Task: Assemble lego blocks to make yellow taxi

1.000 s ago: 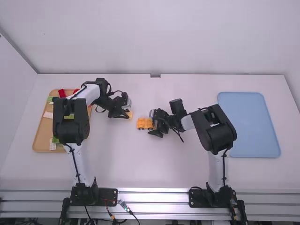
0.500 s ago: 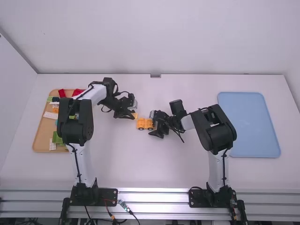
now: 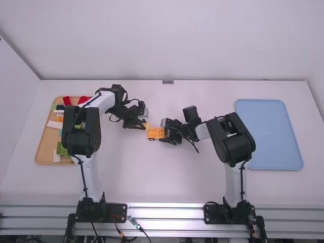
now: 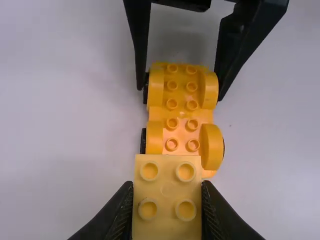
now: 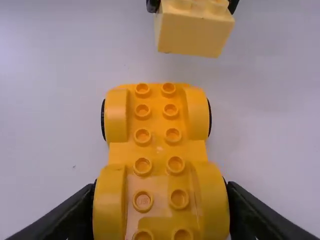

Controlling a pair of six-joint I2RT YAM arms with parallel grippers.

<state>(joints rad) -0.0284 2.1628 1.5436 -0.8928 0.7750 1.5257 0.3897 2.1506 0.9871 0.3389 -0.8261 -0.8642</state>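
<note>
In the high view my left gripper (image 3: pixel 144 125) is at mid-table, shut on a yellow block (image 3: pixel 147 125) beside the left end of the orange-yellow car base (image 3: pixel 153 133). My right gripper (image 3: pixel 165 133) is closing on the base's right end. In the left wrist view the pale yellow block (image 4: pixel 167 192), four studs up, sits between the fingers of my left gripper (image 4: pixel 167 200) and covers the near end of the car base (image 4: pixel 181 115). The right wrist view has my right gripper (image 5: pixel 161 187) closing around the near wheels of the studded base (image 5: pixel 157 150), with the block (image 5: pixel 192 31) apart from its far end.
A wooden tray (image 3: pixel 44 144) with red, green, white and orange pieces lies at the left, partly under the left arm. A blue tray (image 3: pixel 268 134) lies at the right, beyond the right arm's elbow.
My left gripper has moved right with the yellow block, up to the car base. My right gripper is closing on the base, which has shifted very slightly left.
</note>
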